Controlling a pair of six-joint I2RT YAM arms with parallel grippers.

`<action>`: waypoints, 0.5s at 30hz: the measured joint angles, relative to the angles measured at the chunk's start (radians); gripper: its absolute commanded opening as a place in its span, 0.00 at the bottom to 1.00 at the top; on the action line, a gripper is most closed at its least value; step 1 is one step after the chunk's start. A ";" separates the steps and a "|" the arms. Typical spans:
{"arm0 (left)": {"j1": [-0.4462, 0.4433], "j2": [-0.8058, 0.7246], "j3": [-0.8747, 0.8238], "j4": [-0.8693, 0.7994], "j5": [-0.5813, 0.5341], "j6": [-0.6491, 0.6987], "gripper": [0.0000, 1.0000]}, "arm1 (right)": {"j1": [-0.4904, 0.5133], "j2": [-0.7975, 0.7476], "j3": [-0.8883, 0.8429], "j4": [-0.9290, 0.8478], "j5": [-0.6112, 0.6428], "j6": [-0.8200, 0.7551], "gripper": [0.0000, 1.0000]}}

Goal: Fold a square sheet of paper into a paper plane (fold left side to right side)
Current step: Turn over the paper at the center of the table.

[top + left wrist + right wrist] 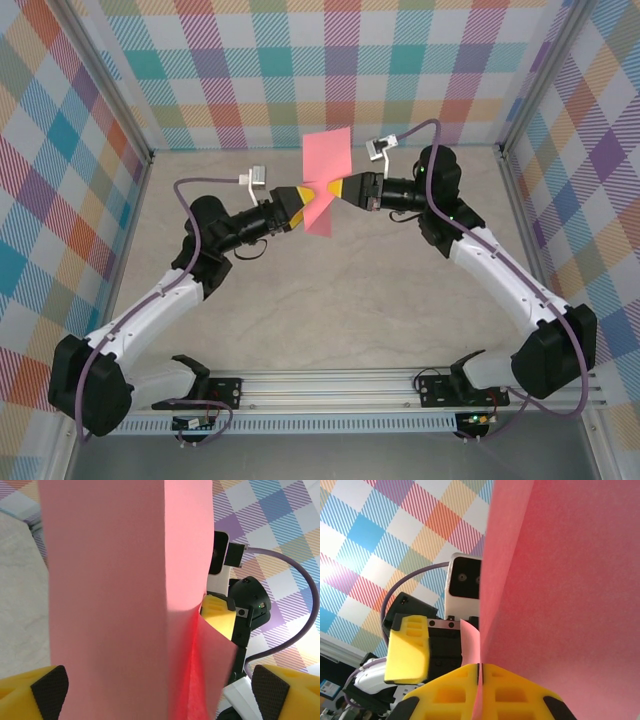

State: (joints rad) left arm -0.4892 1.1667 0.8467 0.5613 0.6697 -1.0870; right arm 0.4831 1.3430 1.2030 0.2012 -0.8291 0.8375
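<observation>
**Pink sheet held in the air by right gripper, left jaws wide around it**

The square sheet of paper (326, 170) is off the table (330, 310), held up mid-workspace toward the back, where the two arms meet tip to tip. It is bent, not flat: one panel stands up above the grippers and a narrower flap hangs below them.

The right gripper (480, 692) is clamped on the sheet, with its yellow fingers pressed together and the paper edge pinched in the seam.

The left gripper (160, 695) is spread wide. Its black pads (47, 685) sit at both lower corners of the left wrist view with the sheet between them, and I can't see either pad touching the paper.

Obstructions: the paper covers most of both wrist views. From the left wrist, one yellow finger of the right gripper pokes out past the sheet's right edge. From the right wrist, one yellow finger of the left gripper and the left wrist camera (462, 582) show beside the sheet's left edge.

Surroundings: checkered walls (300, 60) stand on three sides, a purple cable (205, 185) runs along each arm, and a metal rail (340, 385) with the arm bases sits at the near edge.
</observation>
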 measured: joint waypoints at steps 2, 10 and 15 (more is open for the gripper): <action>-0.010 0.005 0.008 0.011 0.003 -0.002 0.81 | 0.007 0.000 0.001 0.003 -0.003 0.014 0.03; -0.019 0.005 0.031 0.018 -0.002 0.010 0.45 | 0.010 -0.016 0.001 0.007 -0.002 0.031 0.06; -0.019 0.005 0.031 0.015 -0.008 0.015 0.34 | 0.010 -0.025 0.001 0.004 -0.002 0.038 0.11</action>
State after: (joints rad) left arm -0.5087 1.1717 0.8780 0.5766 0.6617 -1.0718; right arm 0.4931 1.3182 1.2041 0.2050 -0.8314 0.8753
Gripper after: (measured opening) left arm 0.368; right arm 0.092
